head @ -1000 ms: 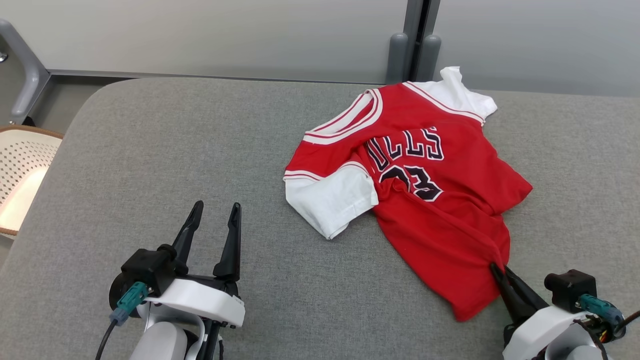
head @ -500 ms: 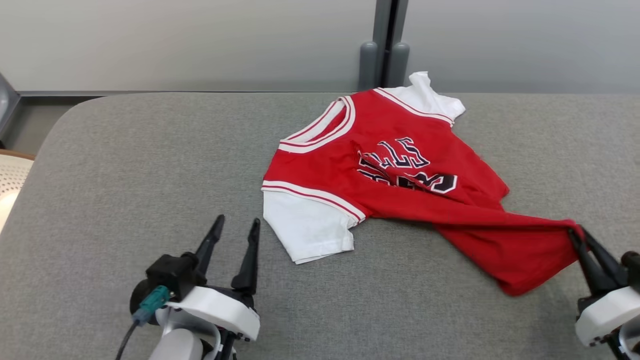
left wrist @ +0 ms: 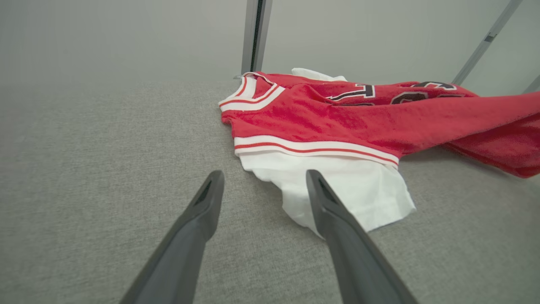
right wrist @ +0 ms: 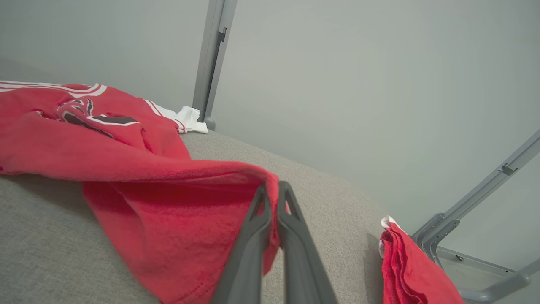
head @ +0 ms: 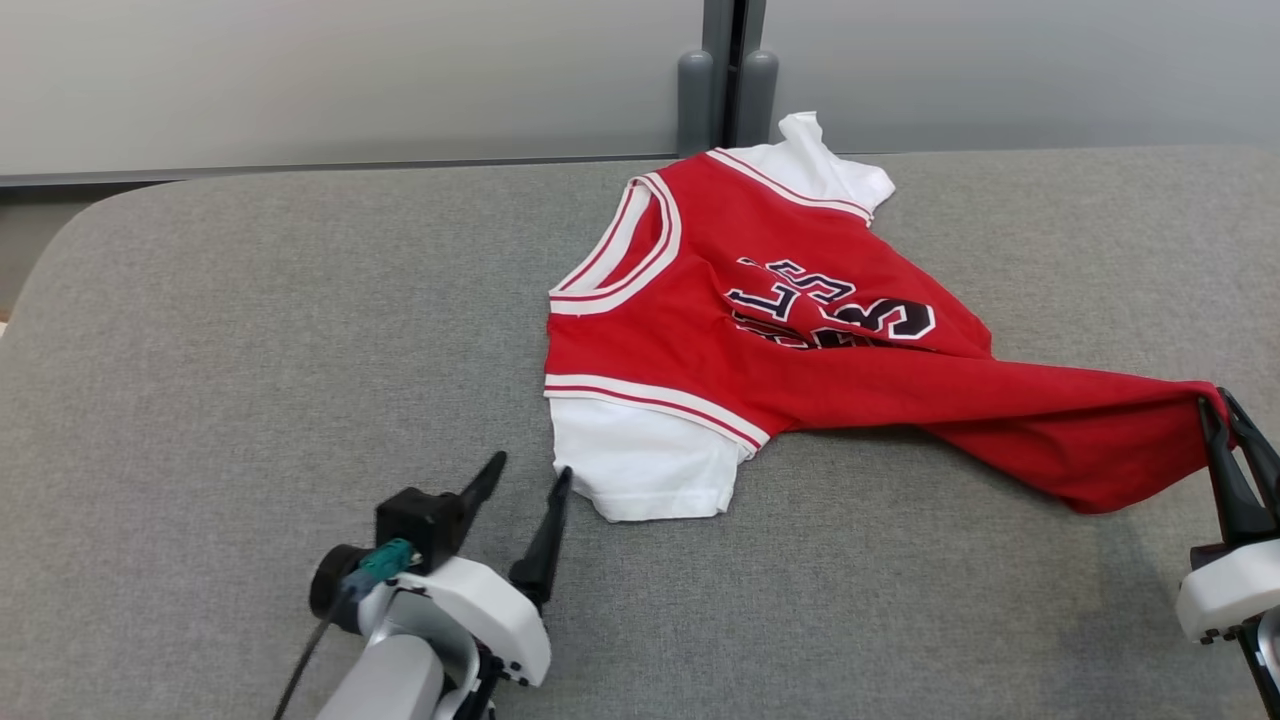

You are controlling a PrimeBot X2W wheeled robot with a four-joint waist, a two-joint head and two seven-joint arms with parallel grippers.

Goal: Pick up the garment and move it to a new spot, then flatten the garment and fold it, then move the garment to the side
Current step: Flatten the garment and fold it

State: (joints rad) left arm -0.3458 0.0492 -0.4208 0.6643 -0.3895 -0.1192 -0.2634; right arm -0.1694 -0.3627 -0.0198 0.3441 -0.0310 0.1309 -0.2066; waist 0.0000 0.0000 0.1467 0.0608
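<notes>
1. So, starting on my left: the left gripper (head: 530, 466) hovers low over the grey fabric-covered table (head: 250, 350). Its two dark fingers are apart, with nothing between them.
2. Just ahead of that gripper, beside its right-hand finger, lies the white short sleeve (head: 645, 465) of the red basketball jersey (head: 800, 330) with dark lettering.
3. From there the jersey stretches across towards my other gripper. Its chest is bunched and the lettering creased, so it is far from flat.
4. The right gripper (head: 1222, 408) has its fingers pressed together on the red hem corner (right wrist: 253, 177). That corner is raised off the table and drawn taut towards the gripper.
5. My first worry is that the pinch seems to take in only a thin edge of cloth. A hard pull could slip the hem free.
6. With just one corner held, dragging may roll the body into a tighter twist rather than spread it.
7. If the left fingers close where they are, I judge they would catch the sleeve alone, or bare table.
8. Off the right gripper's right side, a second folded red cloth (right wrist: 405, 261) sits at the table edge. Swinging that way could knock it off or tangle the two.
</notes>
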